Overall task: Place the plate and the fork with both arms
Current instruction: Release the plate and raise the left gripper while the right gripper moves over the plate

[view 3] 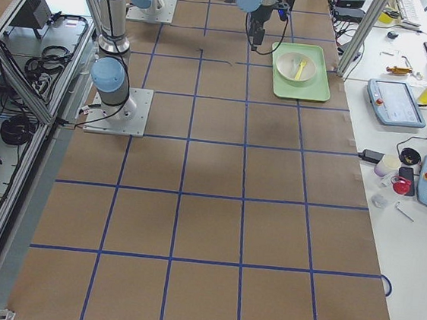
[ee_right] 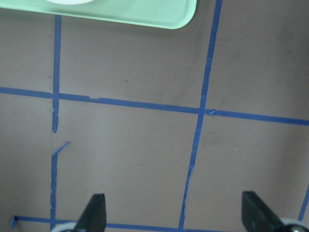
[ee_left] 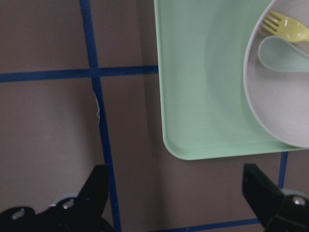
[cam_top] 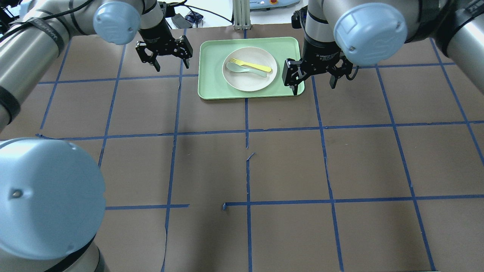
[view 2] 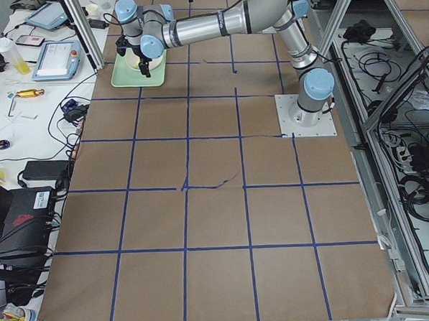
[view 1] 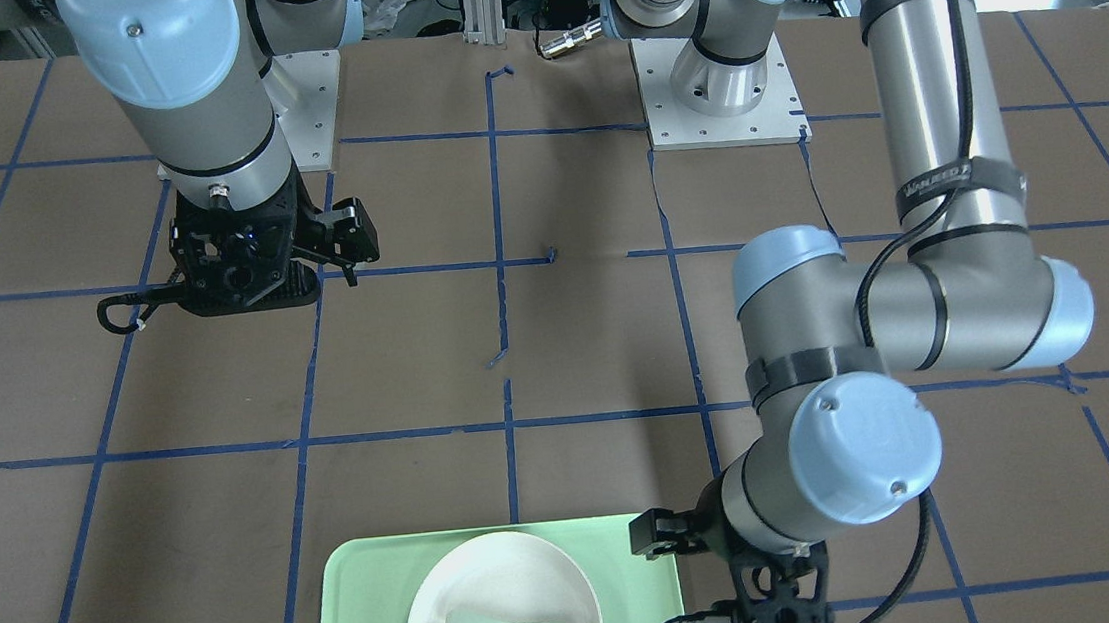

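The off-white plate (cam_top: 249,80) sits on the light green tray (cam_top: 211,75) at the far middle of the table. The pale-yellow fork (cam_top: 253,65) lies in the plate beside a grey-green spoon (cam_top: 242,69). My left gripper (cam_top: 171,62) is open and empty, just off the tray's left side. Its wrist view shows the tray (ee_left: 203,96), the plate (ee_left: 280,106) and the fork (ee_left: 287,29) to the right of the fingers. My right gripper (cam_top: 314,85) is open and empty, high above the table near the tray's right corner. Its wrist view shows the tray's near edge and a corner, and a bit of the plate.
The table is brown paper with a blue tape grid (cam_top: 247,130). The arm bases stand on white plates (view 1: 721,96) at the robot's edge. Tablets, bottles and cables lie on a white bench (view 3: 425,113) beyond the tray.
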